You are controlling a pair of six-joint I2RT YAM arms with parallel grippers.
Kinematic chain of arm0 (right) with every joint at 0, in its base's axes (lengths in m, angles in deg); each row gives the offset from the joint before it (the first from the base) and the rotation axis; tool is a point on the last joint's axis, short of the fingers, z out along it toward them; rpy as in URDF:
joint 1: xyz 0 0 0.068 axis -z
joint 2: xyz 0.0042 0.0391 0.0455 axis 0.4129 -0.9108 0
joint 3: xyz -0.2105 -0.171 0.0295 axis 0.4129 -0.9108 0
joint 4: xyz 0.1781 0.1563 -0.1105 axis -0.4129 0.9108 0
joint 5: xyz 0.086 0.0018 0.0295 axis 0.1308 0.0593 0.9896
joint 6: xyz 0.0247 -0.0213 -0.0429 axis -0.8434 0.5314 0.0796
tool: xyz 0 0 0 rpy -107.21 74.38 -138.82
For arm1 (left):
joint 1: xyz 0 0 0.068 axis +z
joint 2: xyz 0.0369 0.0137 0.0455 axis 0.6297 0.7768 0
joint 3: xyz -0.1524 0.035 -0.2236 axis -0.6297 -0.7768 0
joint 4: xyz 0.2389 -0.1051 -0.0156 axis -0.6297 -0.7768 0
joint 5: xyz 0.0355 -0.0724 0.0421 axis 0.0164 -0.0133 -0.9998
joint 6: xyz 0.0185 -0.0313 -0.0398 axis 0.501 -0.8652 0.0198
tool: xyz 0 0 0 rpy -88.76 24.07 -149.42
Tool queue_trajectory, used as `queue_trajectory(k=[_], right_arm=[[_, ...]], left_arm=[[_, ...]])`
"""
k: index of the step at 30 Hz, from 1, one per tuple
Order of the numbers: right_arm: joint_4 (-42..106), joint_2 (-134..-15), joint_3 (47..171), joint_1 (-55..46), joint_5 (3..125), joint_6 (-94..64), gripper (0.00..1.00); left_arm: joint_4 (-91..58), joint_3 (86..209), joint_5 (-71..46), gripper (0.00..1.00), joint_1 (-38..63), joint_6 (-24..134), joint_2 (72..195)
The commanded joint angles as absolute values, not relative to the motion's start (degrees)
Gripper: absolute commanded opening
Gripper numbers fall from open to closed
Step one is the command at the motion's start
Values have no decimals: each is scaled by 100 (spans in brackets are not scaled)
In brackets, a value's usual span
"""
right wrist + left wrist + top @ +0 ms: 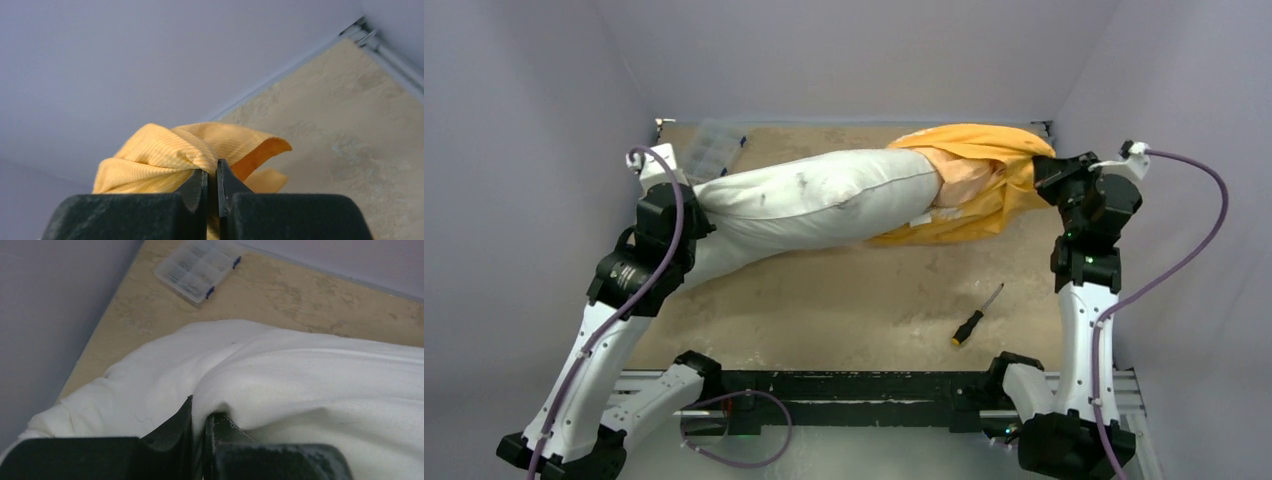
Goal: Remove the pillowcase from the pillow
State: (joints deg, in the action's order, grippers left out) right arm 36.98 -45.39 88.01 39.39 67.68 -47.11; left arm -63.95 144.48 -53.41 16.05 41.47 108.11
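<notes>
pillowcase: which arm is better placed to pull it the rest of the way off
Right: the right tool is shut on the pillowcase, which covers only the right end of the pillow; pulling rightward should likely slide it free. The left tool is clamped on the pillow's bare end, suited to anchoring.

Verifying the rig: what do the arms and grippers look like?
The left arm and right arm have white links and black joints. A purple cable loops along each. The left gripper and right gripper have matte black wedge-tipped fingers.

A pillow was held up over the back of the tan table (824,300), which bore a clear box (714,145) at the far left and a screwdriver (976,316) near the front.
</notes>
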Motion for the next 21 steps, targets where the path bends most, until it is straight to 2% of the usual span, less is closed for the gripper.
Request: queue_trajectory(k=[1, 9, 16, 21], right_arm=[[3041, -4698, 9418, 4376, 5770, -4715, 0], [2950, -5096, 9997, 4811, 6000, -4822, 0], [2619, -5407, 10198, 4803, 6833, -4434, 0], [2484, -5476, 9614, 4774, 7780, -4232, 2]], left_arm=[[-6381, 14989, -7287, 0, 1829, 4246, 10357], [-6331, 15254, -8065, 0, 1753, 4485, 9983], [-6172, 15181, -7398, 0, 1750, 4396, 10334], [-5784, 15435, -6734, 0, 1750, 4267, 10975]])
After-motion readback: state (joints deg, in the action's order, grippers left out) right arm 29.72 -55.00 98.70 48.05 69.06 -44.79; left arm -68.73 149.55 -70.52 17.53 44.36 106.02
